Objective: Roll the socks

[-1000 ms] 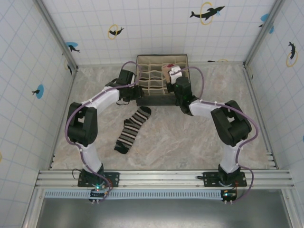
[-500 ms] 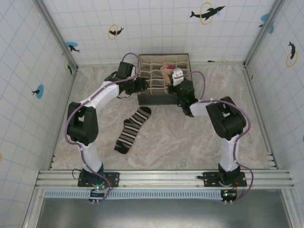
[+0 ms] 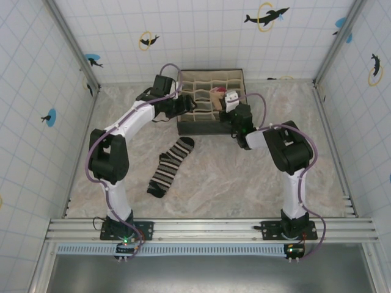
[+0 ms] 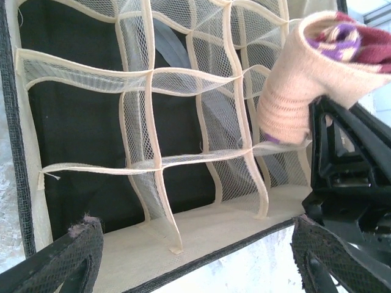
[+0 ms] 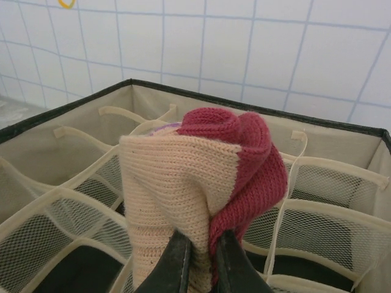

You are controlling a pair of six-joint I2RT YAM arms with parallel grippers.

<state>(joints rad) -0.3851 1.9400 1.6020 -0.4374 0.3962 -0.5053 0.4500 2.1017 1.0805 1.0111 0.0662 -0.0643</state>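
Colours logged: striped sock is banded black, white and grey. Tan sock is ribbed tan with a dark red toe; purple-and-white stripes are seen on it from the left wrist. Box is dark outside and beige inside, with cream-edged mesh dividers in a grid over a black floor. Surface is marbled beige-grey. Walls are white-tiled, marked with blue and black dolphin decals and yellow rings.

One striped sock and one tan sock are showing, making two socks in all. One gridded organiser box is sitting on the one counter. Two arms are standing there: one left arm, one right arm.
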